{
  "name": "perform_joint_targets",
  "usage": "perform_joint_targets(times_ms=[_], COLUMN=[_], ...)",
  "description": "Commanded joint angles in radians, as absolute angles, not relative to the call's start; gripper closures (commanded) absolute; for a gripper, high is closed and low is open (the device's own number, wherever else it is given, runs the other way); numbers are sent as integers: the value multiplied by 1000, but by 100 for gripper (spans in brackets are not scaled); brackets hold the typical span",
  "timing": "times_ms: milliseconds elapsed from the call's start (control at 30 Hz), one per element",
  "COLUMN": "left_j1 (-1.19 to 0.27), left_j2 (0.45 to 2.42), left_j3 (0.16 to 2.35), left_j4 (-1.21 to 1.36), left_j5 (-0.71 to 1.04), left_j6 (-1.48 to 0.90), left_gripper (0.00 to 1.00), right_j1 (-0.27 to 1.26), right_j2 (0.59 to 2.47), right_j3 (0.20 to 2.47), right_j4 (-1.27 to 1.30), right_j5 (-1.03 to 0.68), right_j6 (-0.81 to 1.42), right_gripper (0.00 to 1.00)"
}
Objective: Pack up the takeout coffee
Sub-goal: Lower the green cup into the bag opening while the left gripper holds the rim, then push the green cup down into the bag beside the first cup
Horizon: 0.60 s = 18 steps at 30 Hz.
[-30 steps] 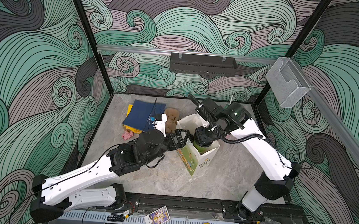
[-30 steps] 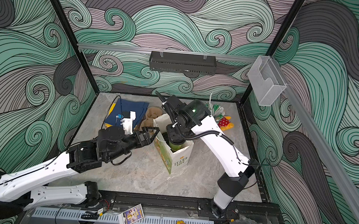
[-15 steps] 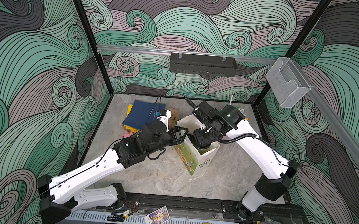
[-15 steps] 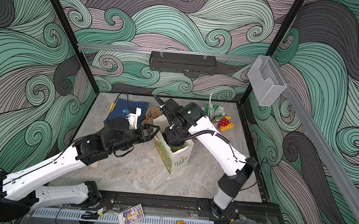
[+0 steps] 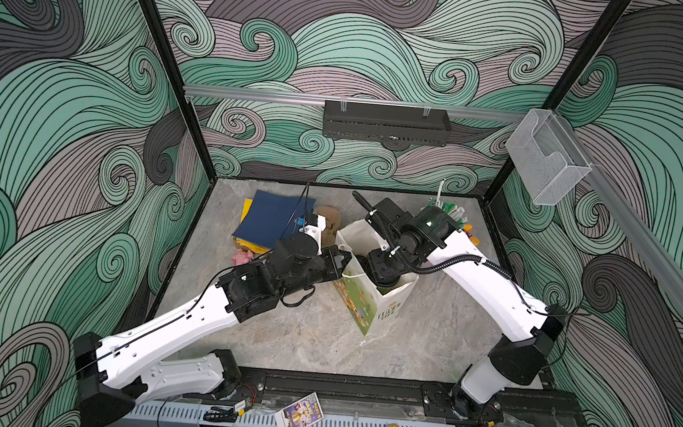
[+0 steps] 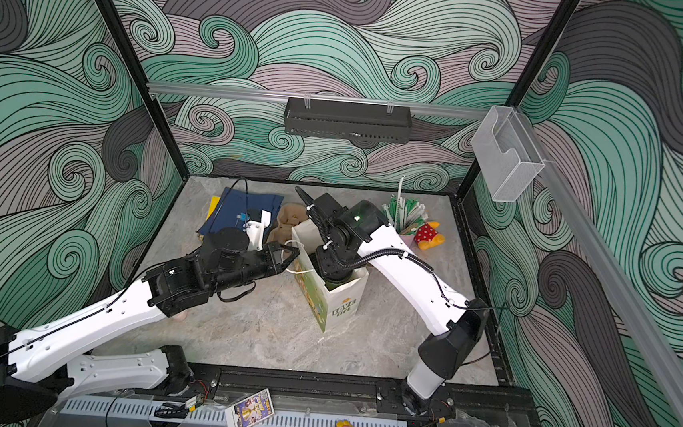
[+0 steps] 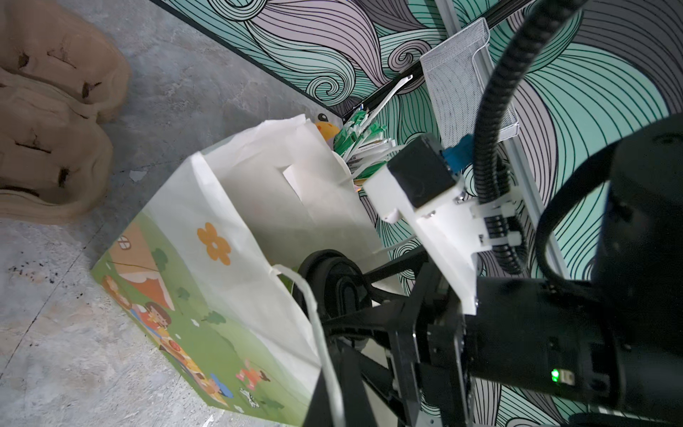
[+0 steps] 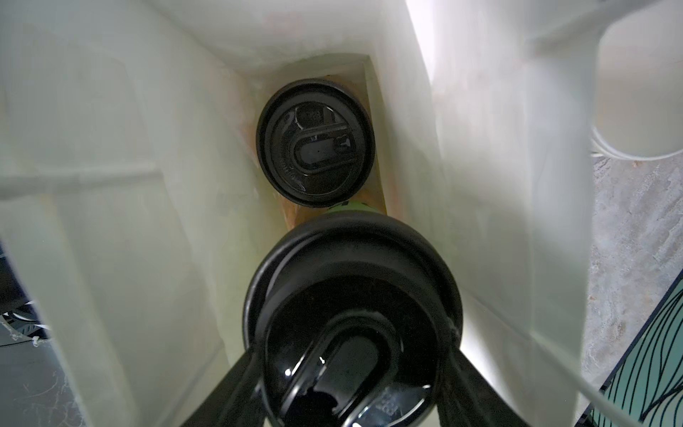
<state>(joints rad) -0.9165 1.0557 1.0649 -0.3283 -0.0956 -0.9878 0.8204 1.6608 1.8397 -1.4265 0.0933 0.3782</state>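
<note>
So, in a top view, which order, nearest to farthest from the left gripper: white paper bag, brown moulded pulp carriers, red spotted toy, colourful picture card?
From the left gripper:
1. white paper bag, handle in its grip.
2. brown moulded pulp carriers, just behind.
3. red spotted toy, back right.
4. colourful picture card, front rail.

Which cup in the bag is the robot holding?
The upper cup, between the right jaws. The lower cup stands free on the bag's bottom.
</note>
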Motion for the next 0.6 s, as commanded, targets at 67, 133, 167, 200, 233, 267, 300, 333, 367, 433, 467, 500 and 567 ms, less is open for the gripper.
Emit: perform_joint_targets(times_ms=[67, 133, 167, 200, 233, 267, 300, 333, 367, 433, 467, 500, 567], left_j1=[-910, -910, -910, -910, -910, -910, -910, -910, -910, -910, -910, -910, -910], left_j2=[1035, 1037, 1037, 1034, 1033, 1032, 1030, 1029, 1027, 1026, 1025, 1023, 1023], left_j3=[1060, 1059, 1056, 1053, 1050, 1047, 1045, 1043, 1042, 1040, 1039, 1037, 1034], left_j4=[-331, -332, -330, -327, -327, -325, -325, -325, -326, -327, -326, -325, -321], left_j5=[-88, -87, -89, -90, -92, -95, -98, -101, -104, -107, -110, -112, -113], left_j6=[-1004, -1009, -1014, -1016, -1018, -1020, -1021, -1022, -1023, -1025, -1027, -1032, -1034], left_gripper=[100, 100, 100, 100, 100, 100, 100, 100, 100, 100, 100, 100, 100], right_j1=[816, 816, 816, 816, 816, 816, 816, 816, 816, 816, 816, 815, 815], right_j2=[1636, 1635, 1637, 1636, 1636, 1635, 1635, 1634, 1633, 1636, 1639, 1642, 1651], right_j3=[1817, 1806, 1800, 1791, 1786, 1778, 1770, 1765, 1761, 1755, 1754, 1751, 1751], right_j4=[-1388, -1377, -1372, -1370, -1366, -1363, -1358, -1355, -1352, -1350, -1351, -1351, -1351], right_j5=[74, 70, 68, 61, 57, 53, 47, 45, 45, 45, 44, 45, 40], right_j6=[359, 355, 351, 345, 337, 328, 319, 313, 306, 297, 293, 290, 287], right_gripper=[36, 36, 36, 36, 36, 36, 36, 35, 35, 35, 35, 35, 35])
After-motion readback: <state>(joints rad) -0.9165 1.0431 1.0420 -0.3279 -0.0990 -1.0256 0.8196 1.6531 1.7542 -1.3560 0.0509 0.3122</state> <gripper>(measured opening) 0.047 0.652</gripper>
